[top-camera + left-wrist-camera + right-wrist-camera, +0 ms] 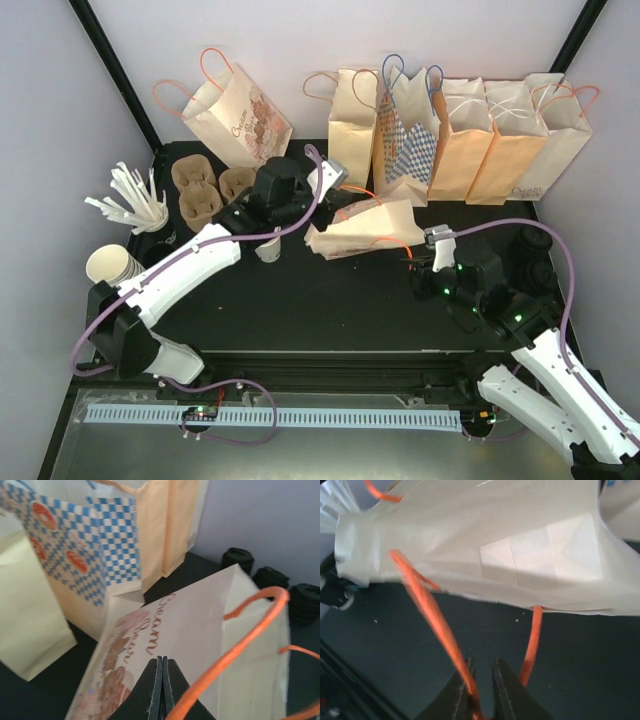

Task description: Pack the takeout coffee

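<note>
Several takeout coffees (530,250), black cups with black lids, stand at the table's right edge; their lids show in the left wrist view (271,576). A printed paper bag (365,230) with orange handles lies tilted mid-table between both grippers. My left gripper (338,188) is over the bag's printed side (190,630), jaws pressed together (162,659); I see nothing between them. My right gripper (415,258) is at the bag's mouth end. Its jaws (482,667) stand nearly closed with the orange handle (427,610) running down between them, under the bag (495,545).
A row of upright paper bags (480,140), one blue-checkered (405,140), lines the back. Another printed bag (240,115) leans at back left. Cup carriers (205,190), a stack of lidless cups (115,265), a holder of white sticks (135,200) and a white cup (268,250) are at left.
</note>
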Available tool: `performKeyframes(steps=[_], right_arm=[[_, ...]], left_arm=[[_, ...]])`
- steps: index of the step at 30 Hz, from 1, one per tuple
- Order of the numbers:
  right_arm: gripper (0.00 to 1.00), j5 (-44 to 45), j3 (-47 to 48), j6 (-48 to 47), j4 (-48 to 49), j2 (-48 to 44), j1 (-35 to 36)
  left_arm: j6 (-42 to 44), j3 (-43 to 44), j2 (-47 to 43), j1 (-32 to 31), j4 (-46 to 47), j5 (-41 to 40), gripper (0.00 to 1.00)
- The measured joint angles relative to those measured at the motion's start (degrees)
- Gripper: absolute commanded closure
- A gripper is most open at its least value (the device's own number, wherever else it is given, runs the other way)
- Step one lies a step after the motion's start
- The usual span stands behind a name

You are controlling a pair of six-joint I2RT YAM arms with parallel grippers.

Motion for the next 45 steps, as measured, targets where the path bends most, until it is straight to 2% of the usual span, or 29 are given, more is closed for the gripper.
performKeyframes(steps=[2,4,5,9,14,16,18,22,23,27,34,38,45], right_arm=[[0.71,0.15,-0.39,2.03,-0.79,-0.52,0.0],[0.57,-0.07,-0.31,3.23,-1.68,-1.92,0.0],[0.54,-0.2,-0.04,3.72,-2.47,-3.04,0.0],[0.48,-0.5,2.45,4.98,-5.2,-6.99,0.0],[0.48,-0.63,6.93,4.42,-7.04,-8.94,0.0],[0.51,-0.61,7.85,4.22,-7.17,-8.87,0.0],[0.6,-0.61,8.59,3.85,-7.21,-8.31,0.0],[0.93,-1.29,9.53,2.54,-4.96,-4.87,0.0],[0.98,-1.84,9.46,1.7,-3.91,-3.76,0.0],[0.99,-3.93,6.71,1.33,3.26,0.35,0.0],[0.99,-4.48,-4.9,2.05,15.65,3.58,0.66],[0.99,-2.69,-8.31,1.88,18.25,5.49,2.49],[0.99,1.03,-8.76,0.59,18.05,9.14,8.79]], left_arm=[[-0.85,-0.68,-0.68,-1.7,0.44,0.02,0.98],[-1.4,-0.68,-1.36,-2.86,0.81,0.04,0.98],[-1.64,-0.68,-1.81,-4.02,0.81,0.09,0.98],[-1.77,-0.68,-2.86,-5.86,0.81,0.24,0.98],[-1.79,-0.68,-2.95,-7.17,0.59,0.24,0.98],[-1.79,-0.68,-2.95,-7.5,0.5,0.24,0.98],[-1.84,-0.68,-2.95,-7.93,0.22,0.24,0.98],[-2.54,-0.66,-2.95,-8.81,0.07,0.26,0.98],[-2.78,-0.66,-2.95,-8.94,0.02,0.28,0.98],[-3.96,-0.66,-2.95,-9.38,0.0,0.35,0.98],[-6.1,-0.44,-2.78,-9.57,-0.04,0.37,0.99],[-7.04,-0.26,-2.32,-9.7,-0.04,0.44,0.98],[-9.44,0.55,-0.5,-10.32,0.79,1.95,0.98]])
